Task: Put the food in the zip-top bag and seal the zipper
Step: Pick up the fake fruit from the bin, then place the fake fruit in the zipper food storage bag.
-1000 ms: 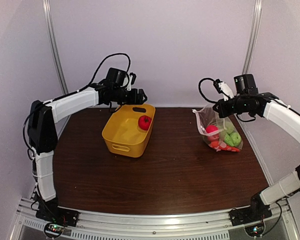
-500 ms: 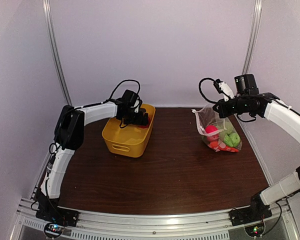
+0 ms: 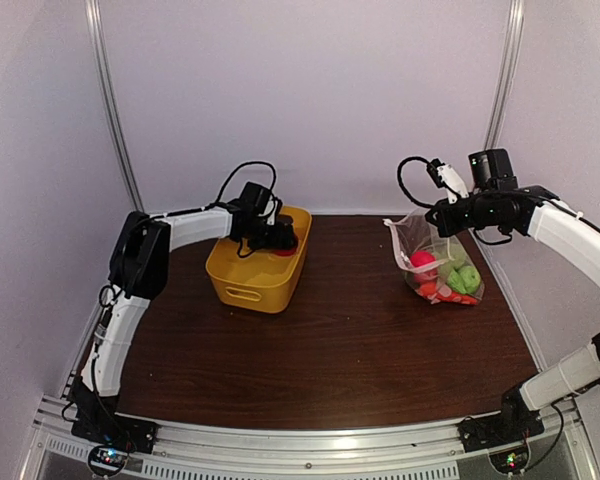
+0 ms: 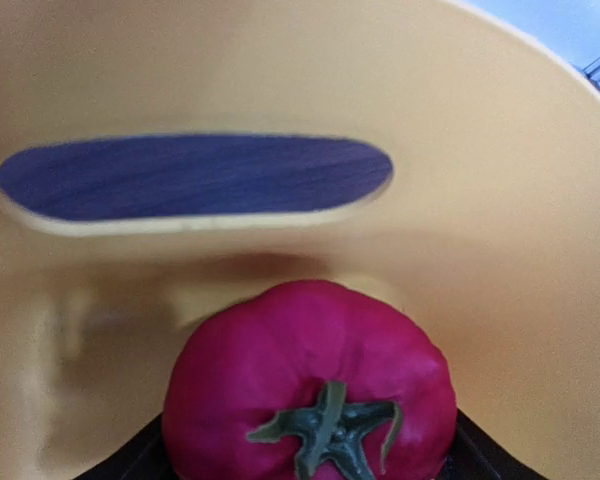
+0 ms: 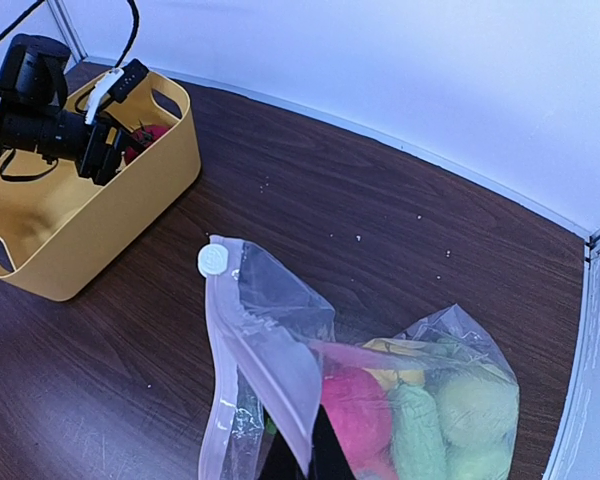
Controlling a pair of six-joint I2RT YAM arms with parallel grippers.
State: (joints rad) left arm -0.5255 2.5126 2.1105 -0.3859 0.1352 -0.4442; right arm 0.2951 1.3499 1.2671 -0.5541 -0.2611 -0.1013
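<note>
A red toy tomato point(image 4: 310, 350) lies on the floor of the yellow basket point(image 3: 248, 277) by its far end wall. My left gripper point(image 3: 280, 238) reaches down into the basket, with a black finger against each side of the tomato. My right gripper point(image 3: 432, 215) is shut on the mouth edge of the clear zip-top bag point(image 3: 442, 262) and holds it up at the right. The bag's bottom rests on the table. Inside are a pink-red round piece point(image 5: 358, 415), green pieces point(image 5: 470, 410) and a yellow one. The pale zipper strip point(image 5: 225, 380) hangs open, with a white slider point(image 5: 212, 259) at its end.
The basket has slot handles point(image 4: 195, 175) in its end walls. Bare dark wood table point(image 3: 350, 340) lies between the basket and the bag. White walls and metal posts close in the back and sides.
My left arm has swung down from above the basket's far rim into the basket and onto the tomato. The right arm and the bag have stayed still.
</note>
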